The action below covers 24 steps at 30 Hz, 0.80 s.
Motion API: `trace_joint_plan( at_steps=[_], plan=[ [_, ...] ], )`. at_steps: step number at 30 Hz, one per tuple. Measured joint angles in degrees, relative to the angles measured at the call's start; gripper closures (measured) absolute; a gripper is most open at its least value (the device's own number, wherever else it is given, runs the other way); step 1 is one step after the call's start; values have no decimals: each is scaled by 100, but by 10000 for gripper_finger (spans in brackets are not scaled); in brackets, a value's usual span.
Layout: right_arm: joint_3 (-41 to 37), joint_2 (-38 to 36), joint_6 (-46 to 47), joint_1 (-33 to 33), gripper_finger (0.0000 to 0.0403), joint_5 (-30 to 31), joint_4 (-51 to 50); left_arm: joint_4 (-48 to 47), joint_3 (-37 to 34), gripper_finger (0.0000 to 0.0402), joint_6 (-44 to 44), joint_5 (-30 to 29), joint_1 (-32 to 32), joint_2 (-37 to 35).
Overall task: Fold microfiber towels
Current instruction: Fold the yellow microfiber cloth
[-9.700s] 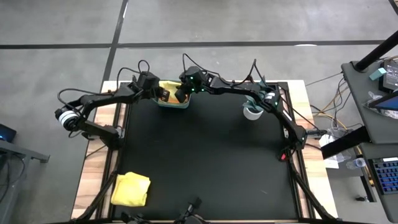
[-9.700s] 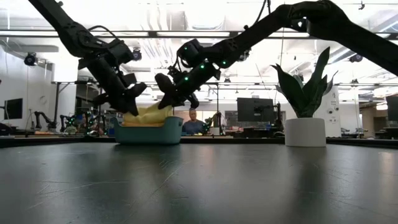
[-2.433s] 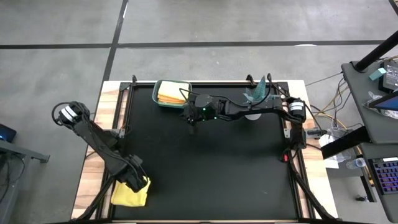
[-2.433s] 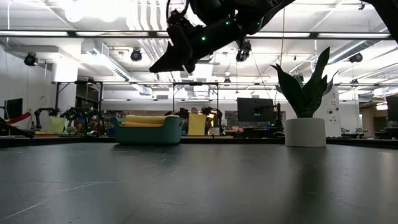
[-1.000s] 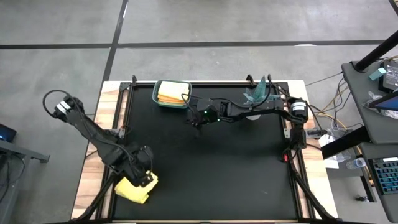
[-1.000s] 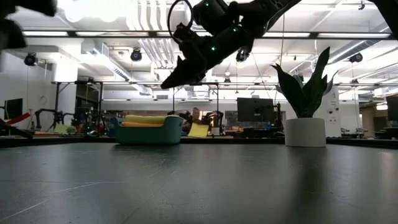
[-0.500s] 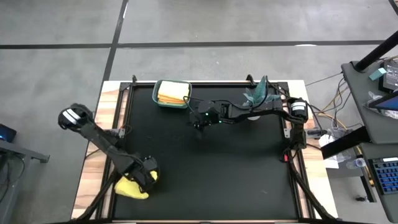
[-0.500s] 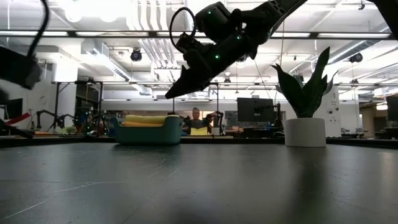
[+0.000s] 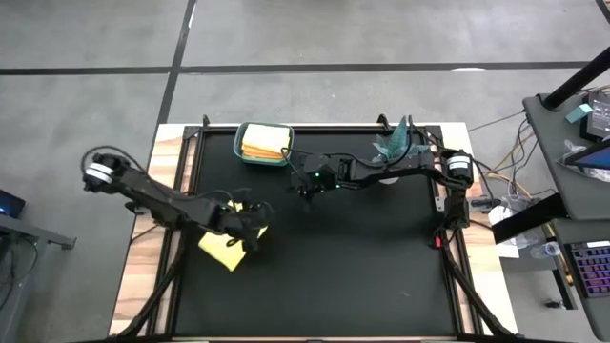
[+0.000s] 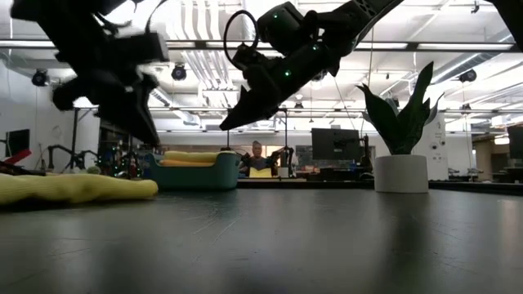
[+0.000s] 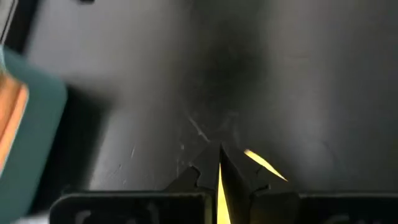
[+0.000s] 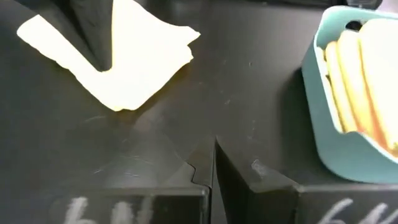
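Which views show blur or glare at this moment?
Low view: the left arm is smeared by motion, and the ceiling lights glare white. Left wrist view: the bin and the mat are soft. Right wrist view: the yellow towel looks washed out.

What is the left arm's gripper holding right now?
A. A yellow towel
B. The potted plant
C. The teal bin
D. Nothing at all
D. The left gripper is empty above the yellow towel; the left wrist view shows yellow cloth below, through the gap between its fingers. The bin and plant stand apart at the table's far edge.
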Motion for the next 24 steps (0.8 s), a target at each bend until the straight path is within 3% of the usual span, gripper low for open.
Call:
trace_joint_plan(
  at_steps=[4,10,19,24],
  plan=[
    [0,127,406,49,381,-23,73,-39,-18,401,436,211,-67,-605],
    [216,548,804,244,313,-152,756,-120,-47,401,497,168,-149,-1820],
    [1599,1619,578,399,230,-154,908,29,-328,401,1841,-1704,-138,-3364],
    [2696,2318,585,399,213,-154,629,975,-561,401,2779,-2262,-138,-3991]
  ],
)
